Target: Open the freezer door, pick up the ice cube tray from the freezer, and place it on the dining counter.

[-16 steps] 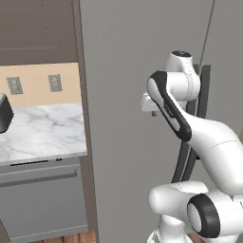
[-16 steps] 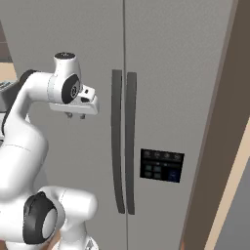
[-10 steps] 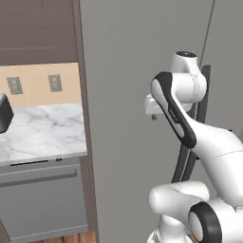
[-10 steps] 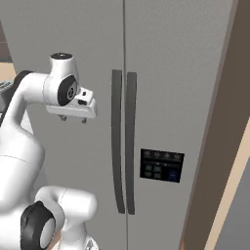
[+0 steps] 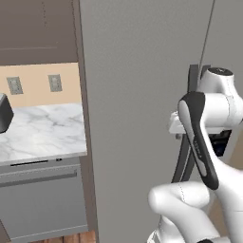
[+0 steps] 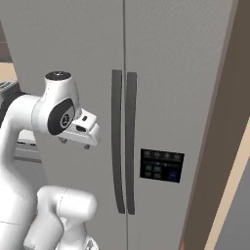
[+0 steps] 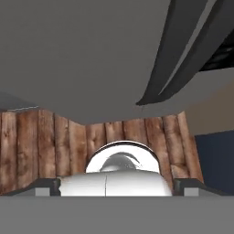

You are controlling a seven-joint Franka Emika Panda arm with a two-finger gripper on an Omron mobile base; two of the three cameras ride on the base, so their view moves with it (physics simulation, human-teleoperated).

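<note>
The freezer (image 6: 146,58) is a tall grey appliance with both doors closed. The freezer door (image 6: 63,44) (image 5: 137,95) is the wide left panel, with its dark curved handle (image 6: 117,146) (image 5: 181,159) at its right edge. My gripper (image 6: 75,143) (image 5: 178,135) hangs in front of this door, left of the handle and about halfway up it, pointing down. It is open with nothing between its fingers (image 7: 45,186). In the hand view my gripper (image 7: 117,186) looks down past the lower ends of the handles (image 7: 157,87). The ice cube tray is hidden behind the closed door. The dining counter is out of view.
The narrower right door (image 6: 180,88) carries a dark dispenser panel (image 6: 162,166). A brown side panel (image 6: 215,146) borders it on the right. To the left lie a marble worktop (image 5: 42,128) on grey cabinets (image 5: 42,199) and a dark appliance (image 5: 4,113). The floor (image 7: 45,146) is wooden.
The hand has dropped lower in front of the freezer door and pulled back from it. The doors stay closed and the jaws stay open.
</note>
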